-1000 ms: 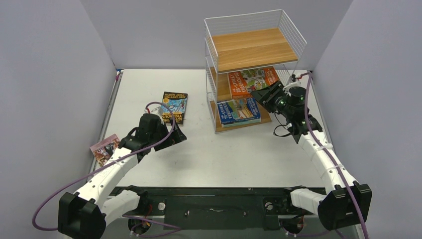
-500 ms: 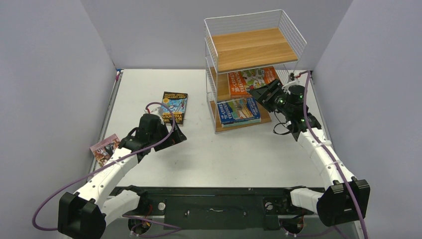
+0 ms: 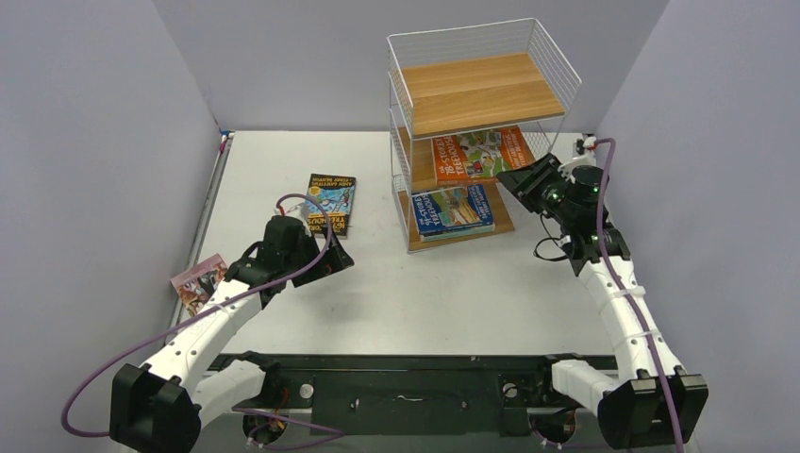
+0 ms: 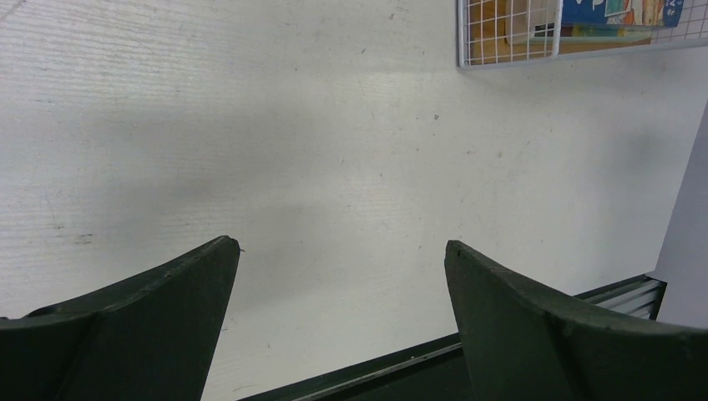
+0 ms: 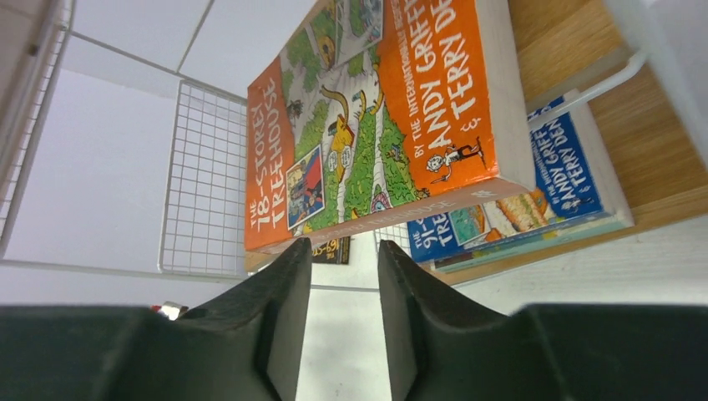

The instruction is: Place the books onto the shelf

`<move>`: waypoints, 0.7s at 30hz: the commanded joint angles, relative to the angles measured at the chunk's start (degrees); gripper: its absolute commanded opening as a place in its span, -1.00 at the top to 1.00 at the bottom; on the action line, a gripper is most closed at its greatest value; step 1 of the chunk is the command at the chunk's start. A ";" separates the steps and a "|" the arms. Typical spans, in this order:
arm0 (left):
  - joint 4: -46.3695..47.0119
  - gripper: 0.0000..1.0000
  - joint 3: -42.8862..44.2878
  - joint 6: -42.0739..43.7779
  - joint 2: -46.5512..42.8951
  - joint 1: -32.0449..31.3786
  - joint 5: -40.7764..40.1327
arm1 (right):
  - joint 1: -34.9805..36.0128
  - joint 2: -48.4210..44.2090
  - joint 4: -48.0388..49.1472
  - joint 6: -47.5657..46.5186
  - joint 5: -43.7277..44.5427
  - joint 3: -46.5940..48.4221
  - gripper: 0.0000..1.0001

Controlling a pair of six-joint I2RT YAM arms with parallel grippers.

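The shelf [image 3: 481, 94], white wire with wooden boards, stands at the back right. An orange book [image 3: 479, 151] lies on its middle board and a blue book [image 3: 453, 209] on the bottom board, on top of another thin book. A dark book [image 3: 331, 202] lies on the table left of the shelf, and a pink book [image 3: 197, 282] sits at the left edge. My right gripper [image 3: 517, 181] hovers just right of the middle tier. Its jaws [image 5: 344, 251] stand apart and empty, their tips just short of the orange book [image 5: 376, 109]. My left gripper [image 4: 342, 246] is wide open over bare table.
The shelf's top board [image 3: 481, 90] holds nothing. Grey walls enclose the table on the left, back and right. The black mounting rail [image 3: 406, 387] runs along the near edge. The shelf's lower corner [image 4: 509, 33] shows at the top of the left wrist view.
My right gripper has moved slightly to the right, still at the shelf's side, with the orange book still on the middle board. The left arm has not moved.
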 commanded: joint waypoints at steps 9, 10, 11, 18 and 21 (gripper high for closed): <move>2.18 -0.85 0.31 -0.15 -0.58 0.47 0.52 | -3.15 -1.13 -1.29 -3.36 1.56 2.73 0.72; 2.05 -0.85 0.26 -0.20 -0.70 0.53 0.49 | -3.53 -0.87 -1.42 -3.46 1.70 3.01 0.77; 2.00 -0.85 0.17 -0.10 -0.90 0.55 0.34 | -3.72 -0.78 -1.99 -3.87 2.05 3.14 0.81; 1.76 -0.85 -0.22 0.13 -1.36 0.86 0.20 | -8.10 -2.69 -5.65 -6.24 4.07 2.15 0.90; 2.19 -0.85 -0.24 0.14 -0.86 0.91 0.43 | -8.97 -3.00 -5.70 -6.59 3.61 1.60 0.92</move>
